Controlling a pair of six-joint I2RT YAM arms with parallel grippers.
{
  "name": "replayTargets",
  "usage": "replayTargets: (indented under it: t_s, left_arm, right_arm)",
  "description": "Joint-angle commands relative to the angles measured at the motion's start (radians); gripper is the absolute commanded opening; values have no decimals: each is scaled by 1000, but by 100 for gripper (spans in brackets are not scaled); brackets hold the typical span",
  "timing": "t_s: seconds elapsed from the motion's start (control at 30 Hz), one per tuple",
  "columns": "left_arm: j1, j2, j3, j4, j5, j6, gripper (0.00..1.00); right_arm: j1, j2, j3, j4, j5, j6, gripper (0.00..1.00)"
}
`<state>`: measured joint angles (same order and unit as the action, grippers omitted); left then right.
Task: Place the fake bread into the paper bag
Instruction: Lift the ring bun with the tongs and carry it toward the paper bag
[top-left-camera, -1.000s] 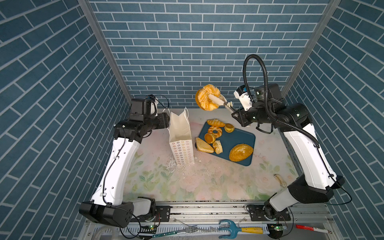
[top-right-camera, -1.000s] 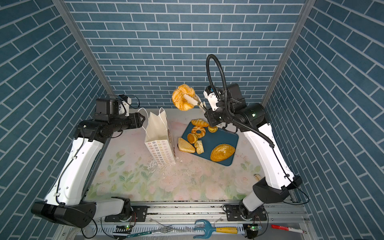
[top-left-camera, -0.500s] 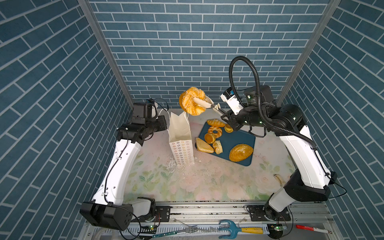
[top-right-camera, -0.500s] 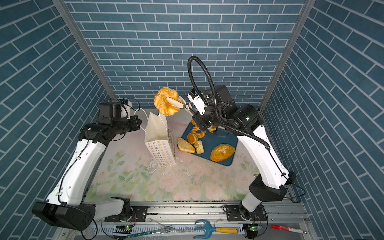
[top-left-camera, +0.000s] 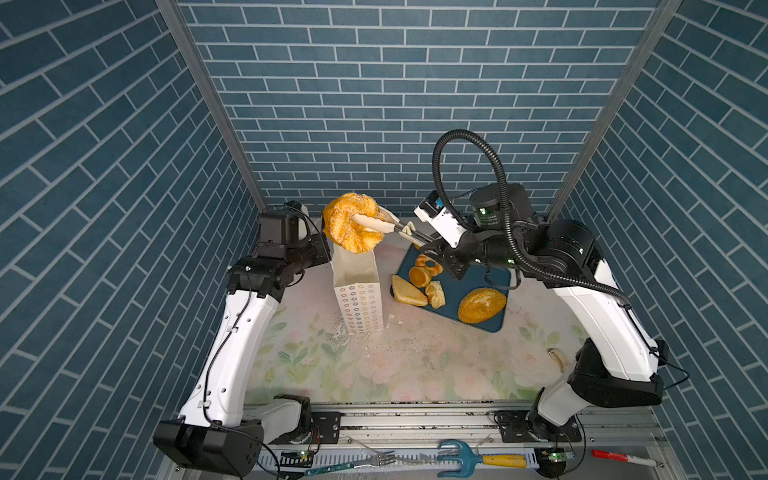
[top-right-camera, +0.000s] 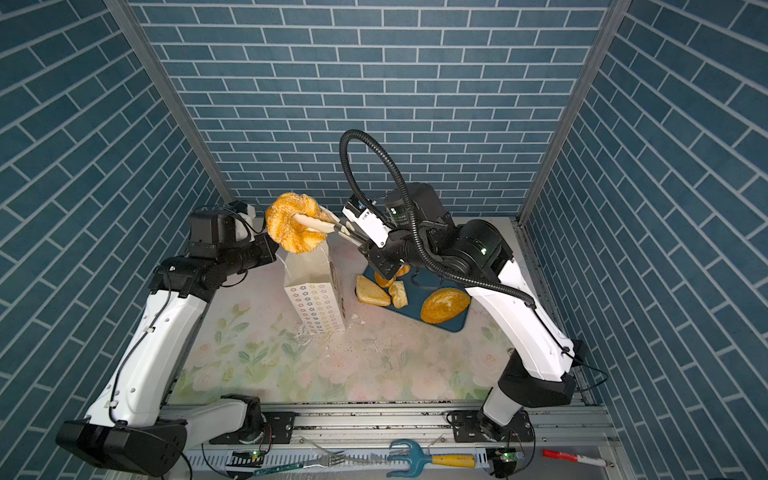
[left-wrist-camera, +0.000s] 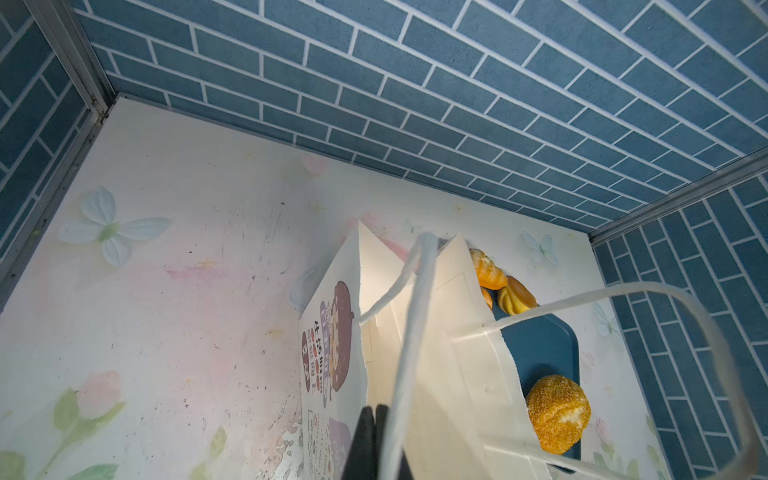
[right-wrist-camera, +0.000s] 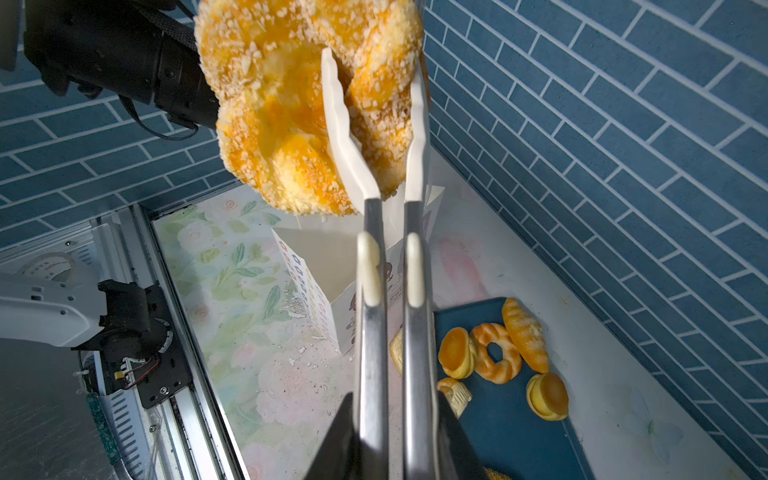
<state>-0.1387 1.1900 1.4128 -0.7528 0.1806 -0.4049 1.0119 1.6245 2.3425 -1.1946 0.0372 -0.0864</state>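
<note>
The paper bag (top-left-camera: 359, 299) (top-right-camera: 316, 303) stands upright on the floral table, left of the dark blue tray (top-left-camera: 482, 274). My right gripper (right-wrist-camera: 390, 411) (top-left-camera: 432, 249) is shut on metal tongs (top-left-camera: 399, 226). The tongs' white tips pinch the sugared twisted wreath (top-left-camera: 353, 228) (right-wrist-camera: 282, 124), a piece of the fake bread, in the air just above the bag's open mouth. My left gripper (left-wrist-camera: 374, 424) (top-left-camera: 326, 249) is shut at the bag's left top rim, beside a cord handle (left-wrist-camera: 415, 311). The seeded loaf (top-left-camera: 482, 305), toast wedge (top-left-camera: 409, 291), croissant (right-wrist-camera: 523, 332), glazed ring (right-wrist-camera: 496, 353) and buns (right-wrist-camera: 546, 395) lie on the tray.
Blue brick walls close in the back and both sides. White crumbs lie on the table by the bag's base (top-left-camera: 345, 336). A blue hand rake (top-left-camera: 469, 459), a fork (top-left-camera: 374, 459) and a red marker (top-left-camera: 619, 457) rest on the front rail.
My right arm has swung left, carrying the wreath in the tongs from above the tray to above the bag's mouth. The left gripper has closed at the bag's rim.
</note>
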Motion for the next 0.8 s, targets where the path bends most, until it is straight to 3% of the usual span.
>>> replayTargets:
  t_s: [0.0,0.33,0.77]
  left_arm:
    - [11,-23,-33,38,6,-40,0]
    - [24,-74,-99,74,14,-84,0]
    - [37,-97,-99,59,21,-83,0]
  right_arm:
    - [13,7,0,83,-17,-13,6]
    - [22,-36,-197,173,-71,71,5]
    - [-3,-128,-296,121,217,65,5]
